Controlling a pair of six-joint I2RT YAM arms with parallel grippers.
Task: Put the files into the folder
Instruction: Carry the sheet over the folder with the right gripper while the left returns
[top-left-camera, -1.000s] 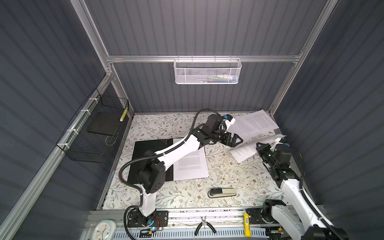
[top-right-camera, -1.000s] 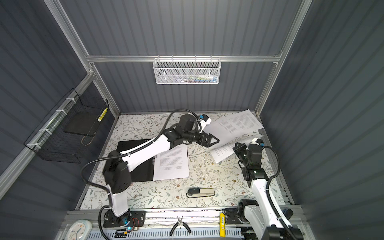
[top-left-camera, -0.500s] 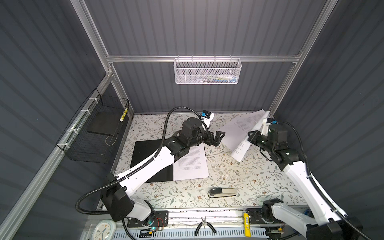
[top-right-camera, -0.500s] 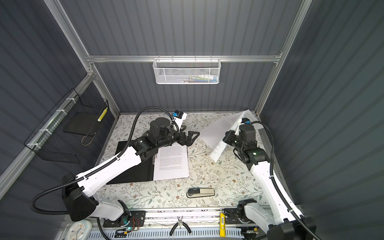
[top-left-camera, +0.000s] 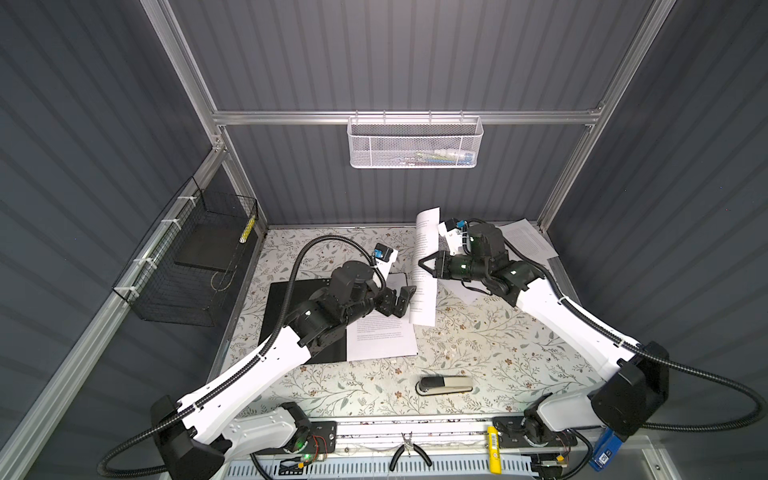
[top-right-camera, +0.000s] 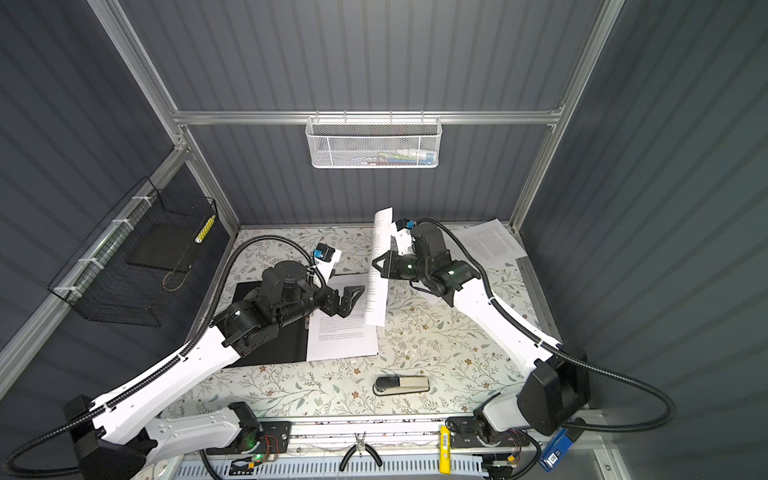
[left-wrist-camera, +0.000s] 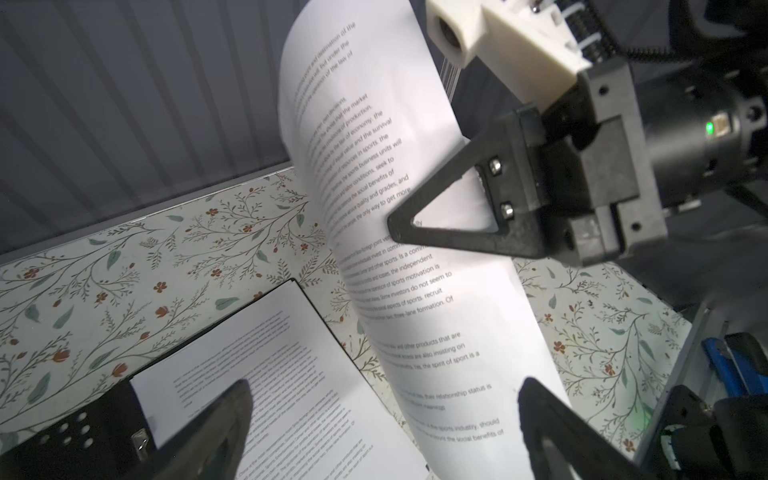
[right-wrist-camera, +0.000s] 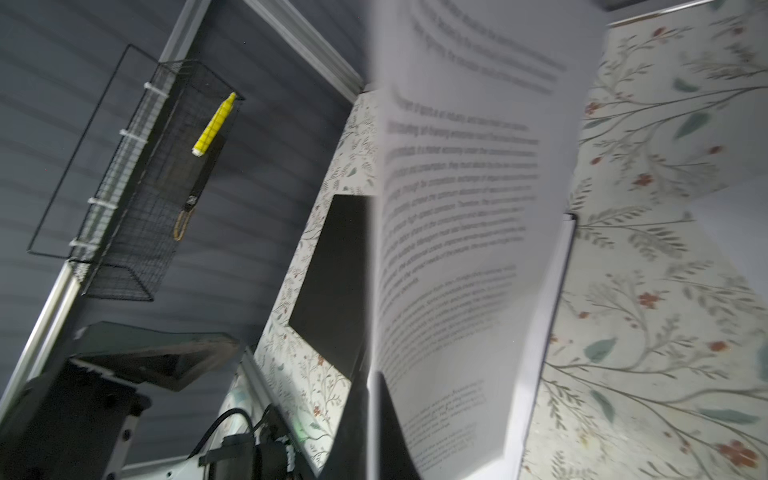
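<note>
Honestly worried about the flop here. Clamped tight with the right end effector (top-left-camera: 420, 262) on one long edge of a single sheet (top-left-camera: 424, 297), dangling near upright and bowed, just off the right edge of the folder (top-left-camera: 279, 303) and up off the surface (top-left-camera: 478, 340). Only one grip point on something that limp, so could easily buckle on touchdown, land skewed, or end up half hanging over the folder's right edge. Could also shove the flat sheet (top-left-camera: 382, 340), already lying on the folder's right half, out of square if dragged across it. Left end effector (top-left-camera: 405, 300) spread wide and empty, hovering over that same right half, right beside the hanging paper, so plenty of room for a snag or a crumple there too. As for looks: white pages, blocks of small black print, thin enough to curl under own weight. More of the files (top-left-camera: 525, 245) lying well to the right of the folder, toward the back.
</note>
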